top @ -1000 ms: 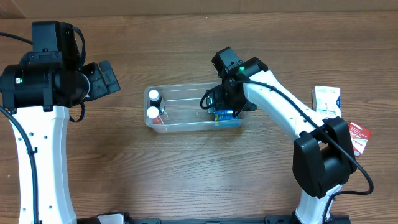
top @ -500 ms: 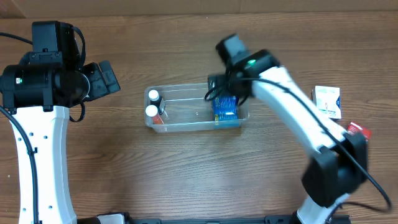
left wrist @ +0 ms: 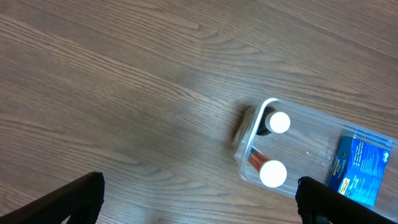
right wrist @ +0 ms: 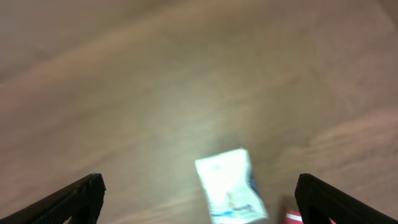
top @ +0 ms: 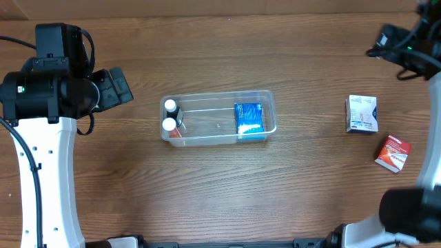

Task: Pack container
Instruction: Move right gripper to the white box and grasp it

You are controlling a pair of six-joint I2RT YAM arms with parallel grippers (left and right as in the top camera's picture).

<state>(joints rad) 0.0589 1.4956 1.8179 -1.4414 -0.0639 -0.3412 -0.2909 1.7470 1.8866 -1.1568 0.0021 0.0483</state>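
Your container (top: 207, 118) sits near the middle of the wooden table (top: 207, 200), its long side running across between the two arms. Inside it, two white-capped bottles stand upright at the end toward the left arm, one (top: 170, 106) just behind the other (top: 169, 125). They are close together, though whether they touch cannot be told. A blue packet (top: 249, 119) lies flat at the opposite end and takes up most of the tub's width there.

Your left gripper (left wrist: 199, 202) hangs over wood well off to the bottle end of the container. Its fingers (left wrist: 81, 199) are spread wide, out to the two lower corners of the left wrist view, and it holds nothing. From that camera you see the container's rounded corner and both bottle caps ahead and to the right, with the blue packet at the right edge.

Your right gripper (right wrist: 199, 202) is up at the far right of the table, well apart from the container. It is likewise spread wide and carries nothing. Its wrist view is blurred, and it shows a white packet (right wrist: 230, 186) on the wood below.

In the overhead view that white packet lies well to the right of the container. A red packet (top: 393, 153) lies near it, closer to the front edge and not touching it
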